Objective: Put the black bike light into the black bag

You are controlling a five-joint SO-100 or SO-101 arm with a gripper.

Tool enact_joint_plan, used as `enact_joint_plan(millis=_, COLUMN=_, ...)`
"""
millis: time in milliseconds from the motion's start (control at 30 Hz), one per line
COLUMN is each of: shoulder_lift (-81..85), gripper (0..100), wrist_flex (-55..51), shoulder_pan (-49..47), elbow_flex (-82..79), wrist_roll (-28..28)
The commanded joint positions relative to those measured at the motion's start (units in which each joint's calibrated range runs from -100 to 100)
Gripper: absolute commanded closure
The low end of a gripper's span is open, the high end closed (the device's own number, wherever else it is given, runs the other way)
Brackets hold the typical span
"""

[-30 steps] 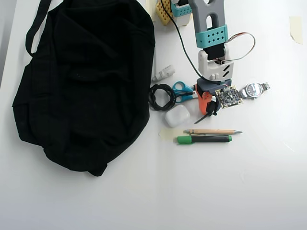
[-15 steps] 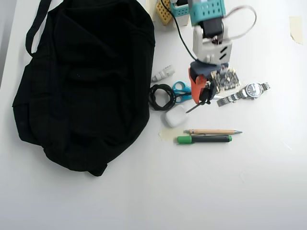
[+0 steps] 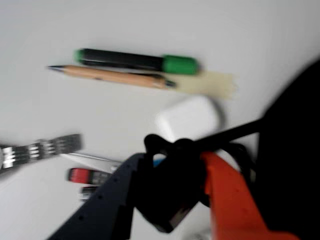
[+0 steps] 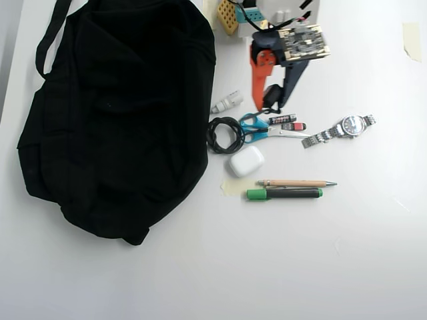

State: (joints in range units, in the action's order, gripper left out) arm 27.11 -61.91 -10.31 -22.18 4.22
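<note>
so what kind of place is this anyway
Probably a home or hobby desk set up for robot practice: a plain white table scattered with everyday carry items, such as a black bag, a wristwatch and a white earbud case, beside a small arm.

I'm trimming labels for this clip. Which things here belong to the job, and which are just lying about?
Job: black bike light, held between the gripper fingers; black bag.

Lying about: white earbud case, scissors, coiled cable, watch, pencil, green marker.

Bike light (image 4: 271, 97) right of bag (image 4: 113, 113)
</note>
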Motion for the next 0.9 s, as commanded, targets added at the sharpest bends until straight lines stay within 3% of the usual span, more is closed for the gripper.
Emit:
enact_joint_plan(millis=0, shoulder_lift=2.1, gripper=98, wrist_flex=-1.0, shoulder_pan=5.5, elbow_flex=3.0, wrist_roll=0.6)
enact_joint_plan(millis=367, shoulder_lift=0.7, gripper=98, wrist_flex=4.2, shoulder_pan=21.8, elbow_flex=-3.9, wrist_roll=5.9)
enact_joint_plan(millis=667, shoulder_lift=-1.9, gripper=98, wrist_flex=22.5, shoulder_pan=37.5, elbow_flex=-17.3, wrist_roll=8.0)
enact_joint_plan(millis=867, shoulder_lift=-26.5, gripper=98, wrist_flex=42.6, shoulder_pan=46.7, elbow_flex=-16.3, wrist_roll=10.2)
